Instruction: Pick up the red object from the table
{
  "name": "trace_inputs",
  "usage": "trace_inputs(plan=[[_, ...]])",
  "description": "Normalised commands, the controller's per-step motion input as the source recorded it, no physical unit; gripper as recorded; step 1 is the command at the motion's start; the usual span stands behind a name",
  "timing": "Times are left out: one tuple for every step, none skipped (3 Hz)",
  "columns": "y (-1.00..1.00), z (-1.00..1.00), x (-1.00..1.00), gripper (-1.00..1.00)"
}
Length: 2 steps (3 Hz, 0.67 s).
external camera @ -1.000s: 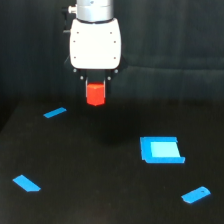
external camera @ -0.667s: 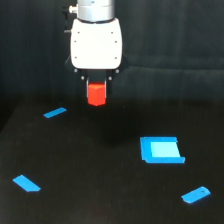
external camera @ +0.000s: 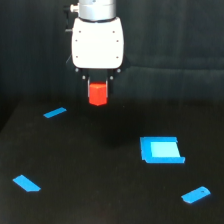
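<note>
one red object point(external camera: 97, 93), one gripper point(external camera: 97, 98), four blue pieces on the table point(external camera: 100, 190).

the gripper hangs under the white arm housing point(external camera: 97, 42), its dark jaws closed against the sides of the red object, which sits clamped between them and is lifted clear of the table. the block's lower end pokes out just beneath the jaw tips, and the dark surface below it is bare.

counting the blue pieces relative to the tool: one thin blue strip point(external camera: 54, 113) lies just below the gripper and toward the exterior view's left, the nearest of the four. one blue square piece point(external camera: 161, 150), with a paler centre, lies lower and toward the exterior view's right, well apart from the tool. one small blue slab point(external camera: 26, 183) lies far below and toward the exterior view's left. one blue rounded piece point(external camera: 196, 194) lies far below and toward the exterior view's right, the farthest from the gripper. none of them touches another.

against the earlier frames: the red object was already held in the jaws a second ago, and it sits the same way in them now. the gripper and block appear at much the same height and spot over the table, with at most a slight shift. the four blue pieces lie where they lay before.
</note>
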Motion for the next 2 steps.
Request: trace_inputs(plan=[[-0.15, 0.05, 0.06, -0.92], [-0.16, 0.10, 0.00, -1.00]])
